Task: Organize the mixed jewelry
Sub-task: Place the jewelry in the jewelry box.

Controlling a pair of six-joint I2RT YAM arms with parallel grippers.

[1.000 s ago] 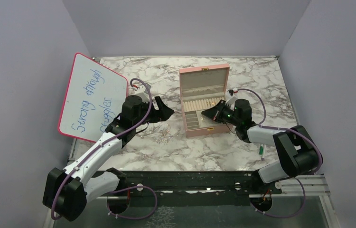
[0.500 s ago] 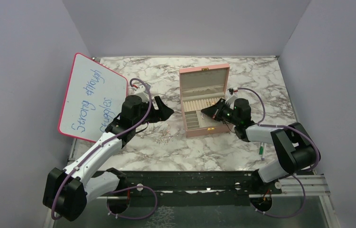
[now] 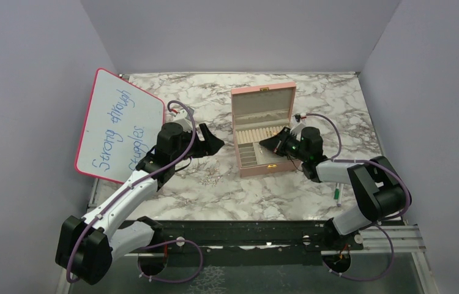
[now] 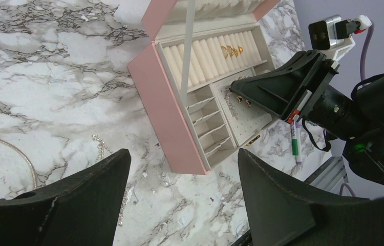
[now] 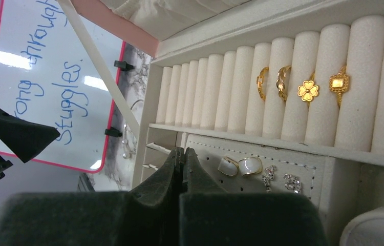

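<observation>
Jewelry sits in two places from where I'm watching. Four gold rings (image 5: 307, 90) are slotted into the cream roll rows of the open pink jewelry box (image 3: 262, 171). Two white-and-gold earrings (image 5: 250, 165) and a pair of sparkly studs (image 5: 291, 182) rest on the perforated panel just below the rings. A thin silver hoop chain (image 4: 13, 147) and a few small loose pieces (image 3: 211, 179) lie on the marble desk (image 3: 227, 202), left of the box. My right claw (image 5: 182, 152) is closed, its fingers pressed flat together with a dangling silver earring held at their tips, and its tip hangs over the earring panel inside the box. My left claw (image 4: 182, 156) is spread wide and empty, held above the desk just left of the box, with the loose pieces showing between its fingers in the wrist view. A whiteboard (image 3: 117, 125) with blue handwriting sits at the far left, and a green-and-white marker pen (image 3: 338, 195) lies on the desk beside the right arm.
</observation>
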